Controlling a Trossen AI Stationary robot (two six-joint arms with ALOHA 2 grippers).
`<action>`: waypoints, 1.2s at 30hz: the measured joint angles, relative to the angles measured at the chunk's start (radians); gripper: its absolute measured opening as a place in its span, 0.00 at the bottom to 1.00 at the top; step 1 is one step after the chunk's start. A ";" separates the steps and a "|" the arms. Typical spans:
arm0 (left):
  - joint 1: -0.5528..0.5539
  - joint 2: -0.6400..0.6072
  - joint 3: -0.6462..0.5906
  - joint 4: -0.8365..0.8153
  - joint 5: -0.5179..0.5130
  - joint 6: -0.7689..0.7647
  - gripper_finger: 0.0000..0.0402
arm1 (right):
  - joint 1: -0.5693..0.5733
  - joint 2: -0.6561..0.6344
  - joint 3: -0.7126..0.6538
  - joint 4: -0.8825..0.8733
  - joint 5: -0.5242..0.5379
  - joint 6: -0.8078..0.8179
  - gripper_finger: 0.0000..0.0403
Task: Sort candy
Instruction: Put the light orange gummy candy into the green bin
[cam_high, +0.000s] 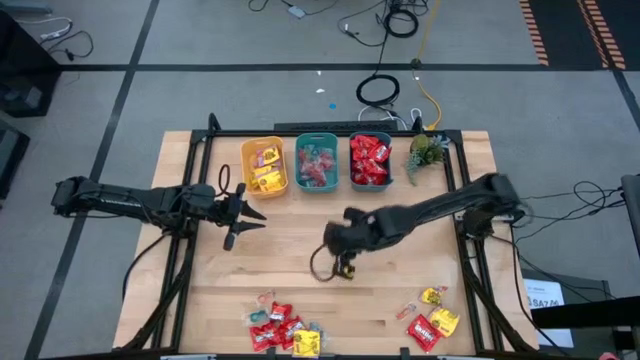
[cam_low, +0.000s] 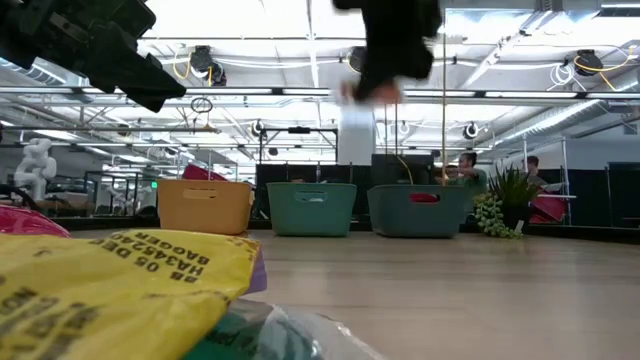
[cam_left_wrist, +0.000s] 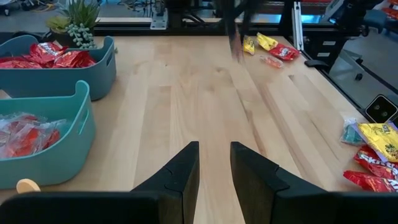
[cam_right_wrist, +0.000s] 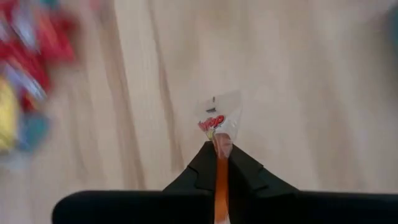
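Right gripper (cam_right_wrist: 219, 163) is pinched shut on a small clear-wrapped candy with red print (cam_right_wrist: 219, 121), which sticks out just past its fingertips above the wooden table (cam_high: 300, 230), likely bound for the teal plastic bin (cam_high: 317, 163) ahead; left gripper (cam_left_wrist: 214, 163) waits part-open, empty.

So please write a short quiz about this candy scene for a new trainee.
1. True or false: the right gripper holds a clear-wrapped candy.
2. Which bin holds the red packets: A yellow bin, B middle teal bin, C teal bin beside the plant?
3. Fill in: the left gripper holds ____.

Key: 1 true; 2 C; 3 nothing.
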 joint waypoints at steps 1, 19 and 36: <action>0.000 0.000 0.000 0.000 0.000 0.000 0.25 | -0.011 -0.029 0.001 0.017 0.027 0.008 0.01; 0.000 0.000 0.000 0.000 0.000 0.000 0.25 | -0.449 0.000 0.003 0.435 0.162 -0.072 0.02; 0.000 0.000 0.000 -0.001 0.000 0.000 0.25 | -0.591 0.067 0.002 0.477 0.063 -0.095 0.56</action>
